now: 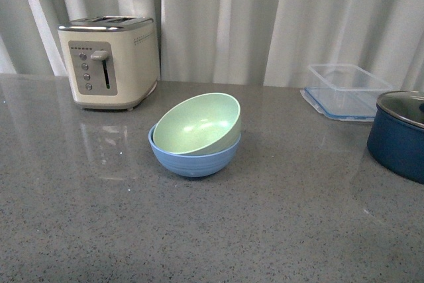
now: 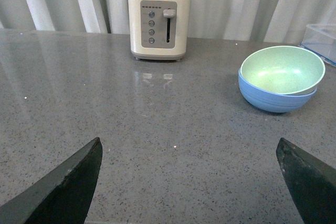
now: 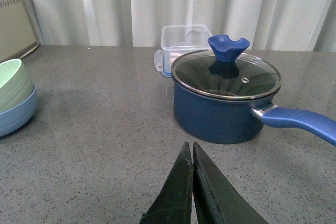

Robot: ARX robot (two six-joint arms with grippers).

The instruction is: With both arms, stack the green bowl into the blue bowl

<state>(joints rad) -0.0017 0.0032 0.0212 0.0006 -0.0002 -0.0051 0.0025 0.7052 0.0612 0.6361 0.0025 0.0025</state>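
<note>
Grey speckled stone countertop [image 1: 99, 230] fills the front view, backed by pale curtains. Near the middle of the counter, toward the far edge, the green bowl [image 1: 199, 124] sits inside the blue bowl [image 1: 193, 159], tilted so its opening leans toward the near edge and one side of its rim rides high above the blue rim. A cream two-slot toaster [image 1: 109, 61] stands at the far left of the counter; a clear plastic container [image 1: 348, 91] and a dark navy saucepan [image 1: 397, 137] with a glass lid sit at the far right. Neither arm shows in the front view. In the left wrist view, the left gripper [image 2: 189, 182] has its two black fingers spread wide apart, grasping nothing, well short of the bowls. In the right wrist view, the right gripper [image 3: 193, 182] has its fingers pressed together with nothing between them, near the saucepan and away from the bowls. Stacking appears essentially done; at most, the green bowl could be levelled to nest flush.
</note>
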